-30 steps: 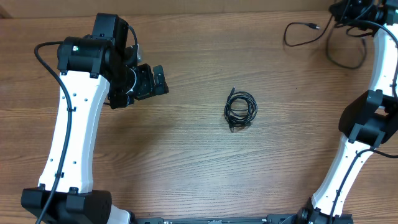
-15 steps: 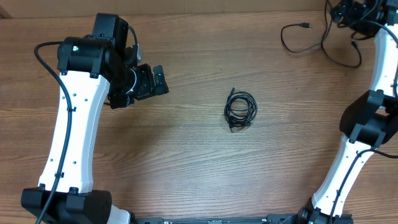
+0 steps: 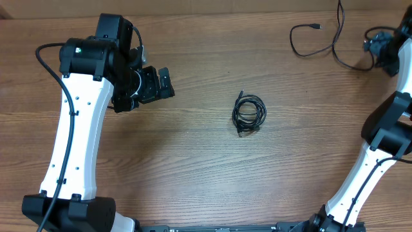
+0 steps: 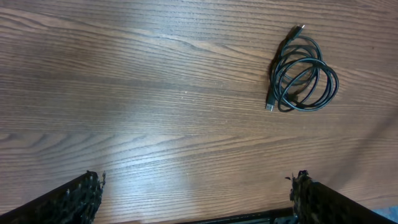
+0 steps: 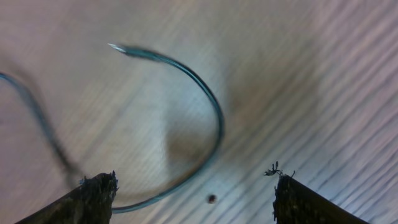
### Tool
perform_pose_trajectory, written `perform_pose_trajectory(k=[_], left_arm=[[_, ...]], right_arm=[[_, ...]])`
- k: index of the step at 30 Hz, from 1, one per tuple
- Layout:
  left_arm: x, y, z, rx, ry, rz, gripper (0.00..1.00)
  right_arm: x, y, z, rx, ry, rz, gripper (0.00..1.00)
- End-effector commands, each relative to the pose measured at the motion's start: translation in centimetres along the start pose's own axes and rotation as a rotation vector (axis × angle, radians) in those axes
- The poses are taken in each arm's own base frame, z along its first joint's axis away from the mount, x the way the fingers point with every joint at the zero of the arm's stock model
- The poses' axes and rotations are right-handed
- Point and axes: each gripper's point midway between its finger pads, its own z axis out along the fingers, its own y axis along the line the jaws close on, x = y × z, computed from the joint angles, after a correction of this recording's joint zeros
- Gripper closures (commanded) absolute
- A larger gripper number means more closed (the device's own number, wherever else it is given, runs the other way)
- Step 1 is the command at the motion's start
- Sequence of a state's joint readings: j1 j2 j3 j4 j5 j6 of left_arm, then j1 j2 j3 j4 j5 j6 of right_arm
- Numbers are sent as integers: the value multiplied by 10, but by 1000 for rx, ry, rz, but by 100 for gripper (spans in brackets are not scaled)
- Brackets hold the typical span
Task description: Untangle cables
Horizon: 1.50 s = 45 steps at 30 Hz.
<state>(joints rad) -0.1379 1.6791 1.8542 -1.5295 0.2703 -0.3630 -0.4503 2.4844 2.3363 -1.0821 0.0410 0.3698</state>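
overhead view: a wooden worktop (image 3: 193, 161) carries two separate cables. one is wound into a small coil (image 3: 248, 115) near the middle, lying flat with a plug end sticking out at its upper left. the other is a loose strand (image 3: 291, 40) at the far right corner, curving in open loops, one plug end free on the wood.

the left tool (image 3: 166, 82) hangs well to the left of the coil, touching nothing. in the left wrist view its fingertips (image 4: 81, 196) stand wide apart with bare wood between them, and the coil (image 4: 303, 78) lies up and to the right, clear of both.

the right tool (image 3: 378, 48) is by the right edge, just beside the loose strand. its wrist view is blurred, but the fingers (image 5: 93, 193) are spread and pinch nothing; the strand (image 5: 217, 124) arcs over the wood beyond them.
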Motion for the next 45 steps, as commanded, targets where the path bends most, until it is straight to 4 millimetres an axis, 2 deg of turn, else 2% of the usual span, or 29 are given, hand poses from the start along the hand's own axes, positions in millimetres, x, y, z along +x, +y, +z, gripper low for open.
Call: perform_pose_trajectory(k=[1, 6, 11, 14, 20, 23, 29, 37, 43, 45], left_arm=[[2, -7, -8, 22, -23, 26, 0], [2, -7, -8, 22, -22, 26, 0], [2, -7, -8, 22, -23, 26, 0], [2, -7, -8, 22, -23, 26, 0], [2, -7, -8, 22, -23, 26, 0], [2, -7, -8, 22, -23, 26, 0], [2, -7, -8, 22, -23, 26, 1], [2, -7, -8, 22, -23, 26, 0], [2, -7, -8, 22, -23, 26, 0], [2, -7, -8, 22, -22, 26, 0]], right_arm=[[2, -9, -1, 30, -15, 61, 18], [5, -4, 11, -5, -12, 81, 20], [7, 1, 17, -24, -18, 84, 32], [12, 0, 25, -24, -13, 155, 33], [15, 6, 38, -65, -21, 155, 39], [14, 9, 41, -75, -34, 152, 44], [6, 14, 40, -94, -67, 150, 62], [5, 16, 51, -102, -74, 150, 66], [-6, 25, 53, -149, -119, 135, 84], [-15, 33, 50, -187, -152, 124, 94]])
